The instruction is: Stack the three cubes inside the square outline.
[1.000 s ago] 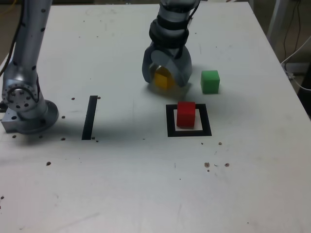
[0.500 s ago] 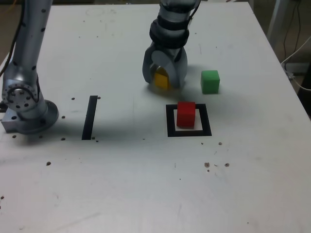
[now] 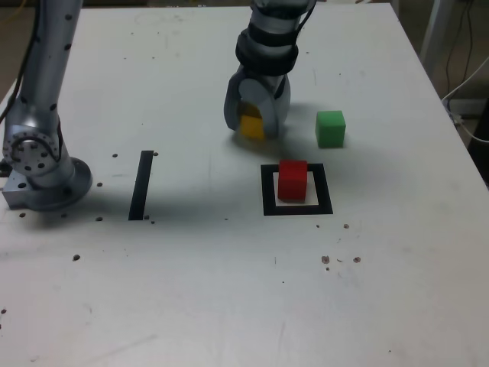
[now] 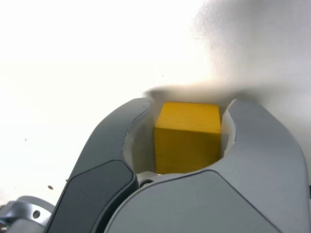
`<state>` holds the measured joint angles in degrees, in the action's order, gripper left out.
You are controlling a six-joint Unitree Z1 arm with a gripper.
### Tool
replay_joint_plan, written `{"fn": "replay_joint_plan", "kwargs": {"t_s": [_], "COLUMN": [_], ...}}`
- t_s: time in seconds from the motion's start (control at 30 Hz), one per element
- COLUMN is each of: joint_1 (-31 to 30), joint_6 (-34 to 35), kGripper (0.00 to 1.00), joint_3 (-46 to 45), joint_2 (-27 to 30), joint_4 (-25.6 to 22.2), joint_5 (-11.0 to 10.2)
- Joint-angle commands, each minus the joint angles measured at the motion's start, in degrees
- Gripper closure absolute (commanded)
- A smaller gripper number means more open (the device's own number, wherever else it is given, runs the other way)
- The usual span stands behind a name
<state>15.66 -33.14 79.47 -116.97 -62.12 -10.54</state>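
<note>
white table (image 3: 191, 290) bears green cube (image 3: 330, 128), tape strip (image 3: 141, 184), perhaps specks.

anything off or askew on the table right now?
Nothing stands out. The red cube sits upright inside the square outline, the green cube stands apart on the table, and the gripper is shut squarely on the yellow cube.

yellow cube (image 3: 251, 127), red cube (image 3: 292, 180), green cube (image 3: 330, 128)

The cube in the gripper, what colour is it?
Yellow. The cube shows best in the wrist view, sitting between the gripper jaws.
</note>
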Motion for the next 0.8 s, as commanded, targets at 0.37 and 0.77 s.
{"fn": "replay_joint_plan", "kwargs": {"t_s": [0.37,0.77], "joint_1": [-8.2,-13.8], "joint_6": [14.8,22.3], "kGripper": [0.74,0.74], "joint_3": [8.0,13.1], "joint_2": [4.8,3.7], "joint_4": [-10.7,-15.9], "joint_5": [3.3,8.5]}}
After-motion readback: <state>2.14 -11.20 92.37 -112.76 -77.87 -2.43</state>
